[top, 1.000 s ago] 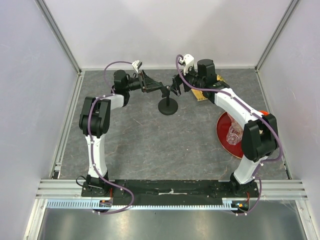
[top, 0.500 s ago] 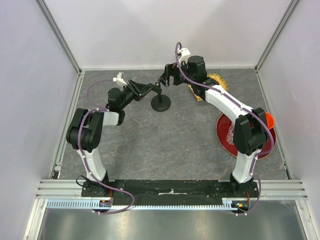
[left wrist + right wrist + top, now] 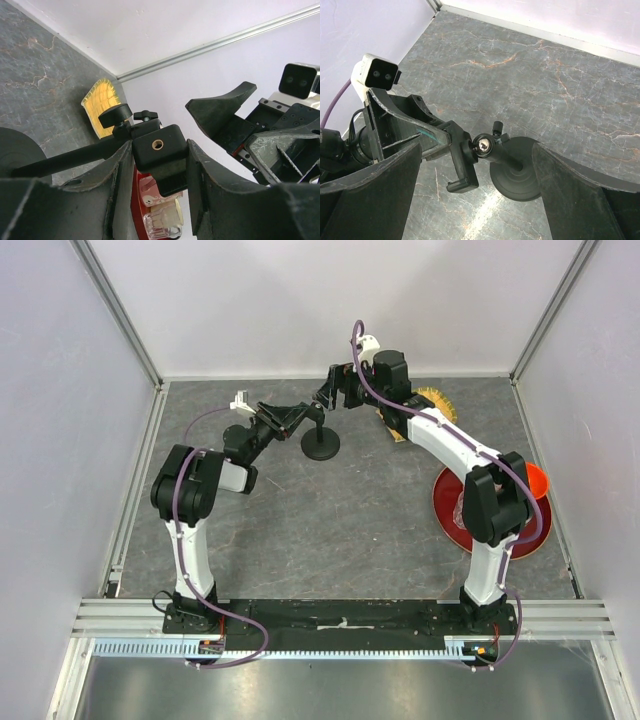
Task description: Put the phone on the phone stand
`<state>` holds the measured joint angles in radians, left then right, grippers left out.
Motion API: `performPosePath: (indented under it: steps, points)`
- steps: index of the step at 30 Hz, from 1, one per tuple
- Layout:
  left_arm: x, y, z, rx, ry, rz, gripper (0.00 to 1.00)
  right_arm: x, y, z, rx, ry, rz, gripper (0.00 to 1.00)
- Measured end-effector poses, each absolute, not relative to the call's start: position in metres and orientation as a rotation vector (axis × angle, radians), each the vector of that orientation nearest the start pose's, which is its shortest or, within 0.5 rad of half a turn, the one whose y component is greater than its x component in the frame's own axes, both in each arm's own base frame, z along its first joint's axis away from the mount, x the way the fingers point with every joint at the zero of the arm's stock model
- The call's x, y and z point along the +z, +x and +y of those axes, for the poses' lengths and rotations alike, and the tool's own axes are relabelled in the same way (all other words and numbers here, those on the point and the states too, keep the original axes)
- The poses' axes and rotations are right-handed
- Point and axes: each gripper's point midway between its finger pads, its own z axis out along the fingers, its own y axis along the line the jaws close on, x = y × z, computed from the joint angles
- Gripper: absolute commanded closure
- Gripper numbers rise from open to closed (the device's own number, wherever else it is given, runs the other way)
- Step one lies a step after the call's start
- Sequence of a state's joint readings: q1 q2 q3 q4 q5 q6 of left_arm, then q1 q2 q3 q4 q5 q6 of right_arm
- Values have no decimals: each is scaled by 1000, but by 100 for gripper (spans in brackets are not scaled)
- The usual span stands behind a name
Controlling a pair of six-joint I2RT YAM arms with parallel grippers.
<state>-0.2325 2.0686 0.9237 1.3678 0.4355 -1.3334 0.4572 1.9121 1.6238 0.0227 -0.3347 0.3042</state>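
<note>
Far centre of grey, marble-veined tabletop point(image 3: 300, 525): matte black phone stand point(image 3: 321, 446), round disc base, thin post. Left gripper point(image 3: 160, 156) jaws clamp stand's blocky top cradle, brass threaded insert showing between fingers. Right gripper point(image 3: 328, 400) just above, curved jaws spread wide, holding nothing.

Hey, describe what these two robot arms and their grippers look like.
The left arm and right arm have white links, black joints and a purple cable each. Each wrist carries a small white camera. The left gripper and right gripper have black, wedge-shaped fingers.
</note>
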Motion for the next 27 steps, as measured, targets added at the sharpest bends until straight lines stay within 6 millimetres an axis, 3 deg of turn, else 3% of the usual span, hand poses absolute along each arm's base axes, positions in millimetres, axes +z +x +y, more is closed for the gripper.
performPosePath:
  steps: [11,13,14,16,17,23,27]
  points:
    - [185,475,-237,-1578,-495,1486,98,248,490,315,817,-369,1871,2]
    - [185,476,-238,-1572,-506,1486,80,248,491,315,815,-368,1872,2]
    - [185,475,-237,-1571,-509,1485,51,248,491,314,814,-367,1872,2]
    - [185,474,-236,-1567,-515,1488,16,248,491,314,813,-366,1871,2]
    - [185,473,-235,-1565,-518,1492,9,248,491,314,813,-366,1872,2]
    - [157,464,-226,-1528,-586,1579,6,247,492,313,800,-367,1870,2]
    - [161,463,-209,-1466,-597,1598,5,247,495,309,779,-363,1868,2]
